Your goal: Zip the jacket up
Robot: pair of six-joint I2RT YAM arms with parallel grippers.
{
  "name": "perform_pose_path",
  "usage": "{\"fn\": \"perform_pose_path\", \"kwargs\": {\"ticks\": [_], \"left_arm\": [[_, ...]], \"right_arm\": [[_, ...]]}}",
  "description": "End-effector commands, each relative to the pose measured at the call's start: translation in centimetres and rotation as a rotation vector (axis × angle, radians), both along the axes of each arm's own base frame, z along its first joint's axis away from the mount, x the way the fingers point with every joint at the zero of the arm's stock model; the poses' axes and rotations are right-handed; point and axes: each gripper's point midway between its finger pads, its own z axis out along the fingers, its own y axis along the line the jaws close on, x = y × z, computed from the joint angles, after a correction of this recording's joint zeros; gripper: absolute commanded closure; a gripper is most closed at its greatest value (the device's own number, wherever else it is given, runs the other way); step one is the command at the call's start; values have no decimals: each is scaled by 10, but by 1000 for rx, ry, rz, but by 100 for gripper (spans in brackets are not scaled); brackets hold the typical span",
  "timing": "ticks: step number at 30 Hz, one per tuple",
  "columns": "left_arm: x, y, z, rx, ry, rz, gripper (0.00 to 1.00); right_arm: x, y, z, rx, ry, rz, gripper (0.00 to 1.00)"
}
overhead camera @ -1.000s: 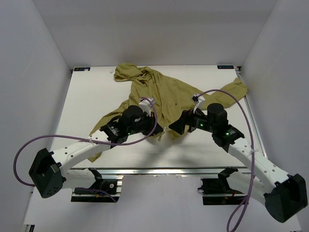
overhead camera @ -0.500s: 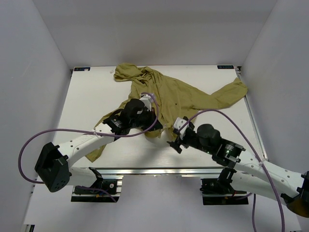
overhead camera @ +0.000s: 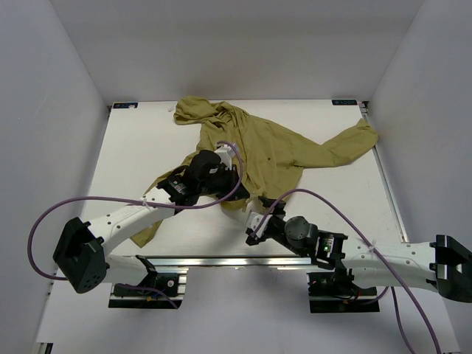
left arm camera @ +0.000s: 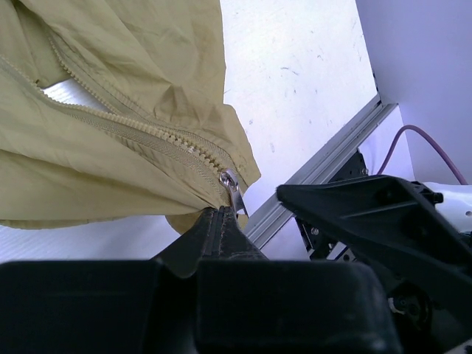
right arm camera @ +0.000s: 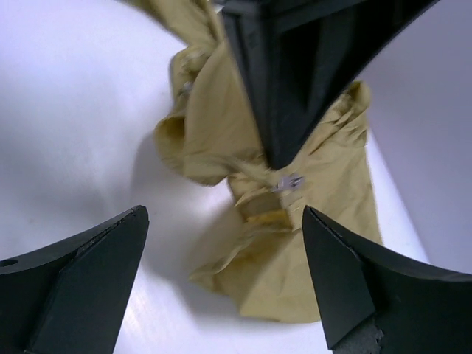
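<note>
In the overhead view you see the olive-yellow thin fabric hooded jacket (overhead camera: 265, 144) lying crumpled across the middle and upper part of the white table top (overhead camera: 140, 140); its hood sits at the upper centre-left, one sleeve reaches the right edge of the table, and the other trails toward the lower left under your left arm.

Your left gripper (overhead camera: 234, 193) sits at the jacket's lower hem, just below the centre of the frame; in the left wrist view its black fingers (left arm camera: 219, 221) are pressed together on a fold of the hem, right under the small metal zipper slider (left arm camera: 231, 184). From that slider two rows of zipper teeth run toward the upper left of the frame and spread apart, with a patch of white table showing between them, so the front is unzipped above the slider.

Your right gripper (overhead camera: 256, 223) hangs low in the frame, just below and to the right of the left one, near the table's front edge; in the right wrist view its two fingers stand spread wide at the bottom corners, holding nothing, with the hem and slider (right arm camera: 289, 181) between and beyond them; the left fingers come down from the top of that frame to the slider.
</note>
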Motion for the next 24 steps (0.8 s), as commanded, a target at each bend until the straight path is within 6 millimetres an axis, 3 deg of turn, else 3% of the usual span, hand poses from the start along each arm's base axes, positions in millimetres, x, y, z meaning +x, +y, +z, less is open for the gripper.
{"fn": "perform_pose_path", "kwargs": {"ticks": [1,5,10,17,24], "left_arm": [[-1,-4,25,-51,-26,-19,100],[-3,-5,22,-46,-12,-29,100],[-3,-3,26,-56,-29,-27,100],[-4,-3,27,-54,-38,-37,100],[-5,-3,28,-59,-43,-44,100]], "right_arm": [[10,6,45,161,-120,-37,11],[10,11,56,214,-154,-25,12],[16,17,45,168,-169,-32,13],[23,21,49,169,-177,-45,13],[28,21,49,187,-152,-53,28]]}}
